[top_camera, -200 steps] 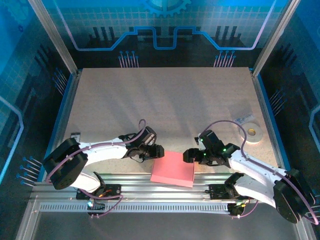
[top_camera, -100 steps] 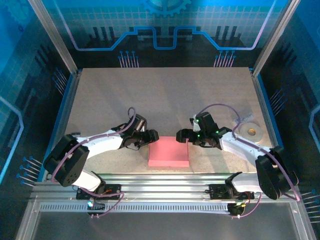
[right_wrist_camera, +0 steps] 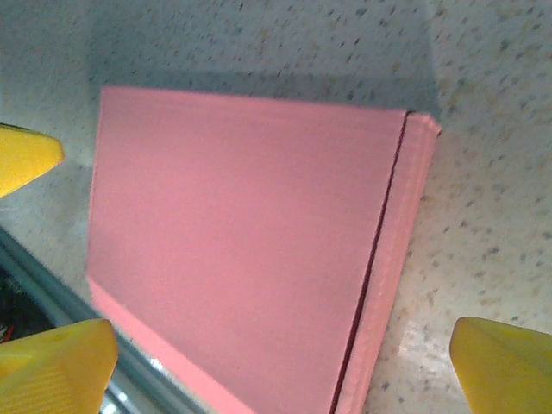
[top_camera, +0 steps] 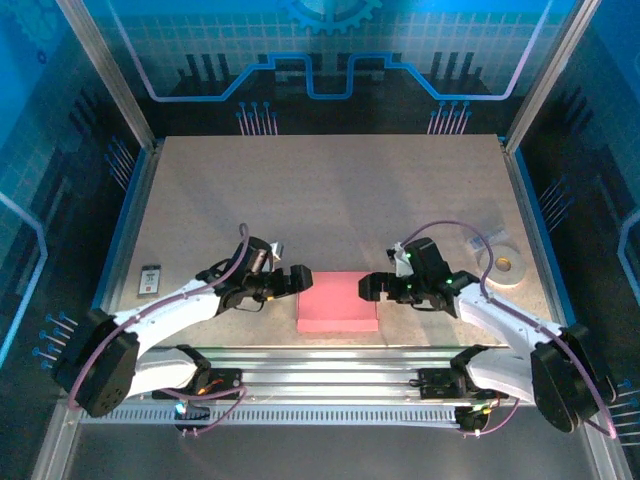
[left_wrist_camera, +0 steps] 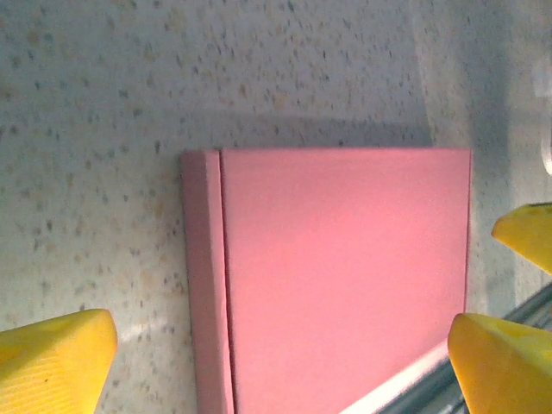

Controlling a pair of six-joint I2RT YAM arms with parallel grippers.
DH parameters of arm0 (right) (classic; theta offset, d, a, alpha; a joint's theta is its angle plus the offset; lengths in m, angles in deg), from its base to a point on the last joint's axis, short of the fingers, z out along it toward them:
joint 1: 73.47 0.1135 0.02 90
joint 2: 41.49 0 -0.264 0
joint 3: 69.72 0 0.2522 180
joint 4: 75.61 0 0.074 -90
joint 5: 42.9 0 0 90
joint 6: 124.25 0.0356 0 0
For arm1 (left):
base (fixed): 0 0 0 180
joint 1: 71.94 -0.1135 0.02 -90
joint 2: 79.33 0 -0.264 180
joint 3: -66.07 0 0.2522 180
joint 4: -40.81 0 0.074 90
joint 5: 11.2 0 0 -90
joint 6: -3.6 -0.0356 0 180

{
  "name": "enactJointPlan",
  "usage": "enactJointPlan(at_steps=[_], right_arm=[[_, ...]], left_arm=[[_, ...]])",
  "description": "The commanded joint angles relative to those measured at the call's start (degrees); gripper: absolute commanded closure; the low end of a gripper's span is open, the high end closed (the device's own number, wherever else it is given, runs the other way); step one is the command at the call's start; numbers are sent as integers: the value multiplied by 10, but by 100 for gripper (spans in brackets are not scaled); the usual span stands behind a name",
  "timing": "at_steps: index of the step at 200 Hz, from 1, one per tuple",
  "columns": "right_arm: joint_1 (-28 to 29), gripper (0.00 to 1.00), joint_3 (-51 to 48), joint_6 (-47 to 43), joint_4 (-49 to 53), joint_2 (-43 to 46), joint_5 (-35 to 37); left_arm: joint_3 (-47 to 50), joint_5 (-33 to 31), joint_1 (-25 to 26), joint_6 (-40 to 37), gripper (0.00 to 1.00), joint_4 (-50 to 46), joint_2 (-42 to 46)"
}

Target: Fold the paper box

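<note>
The paper box [top_camera: 338,302] is a compact flat pink rectangle, closed, lying flat near the table's front edge. My left gripper [top_camera: 297,281] hovers at its left side, open. In the left wrist view the box [left_wrist_camera: 336,276] lies below the gripper [left_wrist_camera: 280,366], whose yellow fingertips [left_wrist_camera: 52,362] are spread wider than the box and clear of it. My right gripper [top_camera: 372,287] is at the box's right side, open too. In the right wrist view the box [right_wrist_camera: 250,241] lies under that gripper [right_wrist_camera: 280,366], and its fingertips [right_wrist_camera: 504,362] do not touch it.
A white tape roll [top_camera: 504,264] and a clear plastic bag [top_camera: 485,238] lie at the right of the table. A small dark card [top_camera: 150,279] lies at the left. The aluminium rail [top_camera: 330,355] runs just in front of the box.
The box went from slanted over the front rail to square on the table. Both grippers opened wider and backed off its sides; the left arm swung higher and leftward.
</note>
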Motion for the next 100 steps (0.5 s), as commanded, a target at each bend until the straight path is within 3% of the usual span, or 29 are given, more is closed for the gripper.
enactJointPlan(at_steps=[1,44,100], right_arm=[[3,0,-17,-13,2,12,-60],[45,0,-11,-11,6,-10,-46],[58,0,-20,3,18,1,2]], left_arm=[[20,60,6,-15,1,-11,21],[16,72,48,3,1,5,-5],[11,53,59,8,1,2,-17]])
